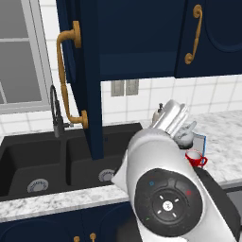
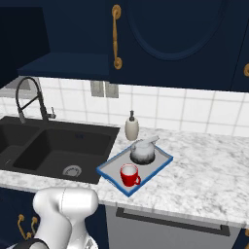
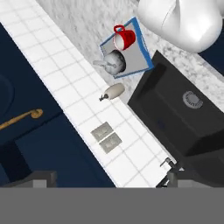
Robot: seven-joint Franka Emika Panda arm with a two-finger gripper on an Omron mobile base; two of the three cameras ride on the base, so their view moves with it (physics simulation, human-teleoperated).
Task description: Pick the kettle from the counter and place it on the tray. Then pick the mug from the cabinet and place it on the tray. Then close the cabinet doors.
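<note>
The cabinet [image 1: 137, 33] is the big job left: one cabinet door [image 1: 92, 80] hangs wide open over the sink [image 2: 53, 146]. On the worktop [image 2: 204, 175], the tray [image 2: 109, 171] holds the kettle [image 2: 142, 151] and mug [image 2: 129, 175]. The hand, fingers spread and holding nothing, should next reach that door's edge and push.

2 base views flank arm; all share tray [image 2: 113, 174].
</note>
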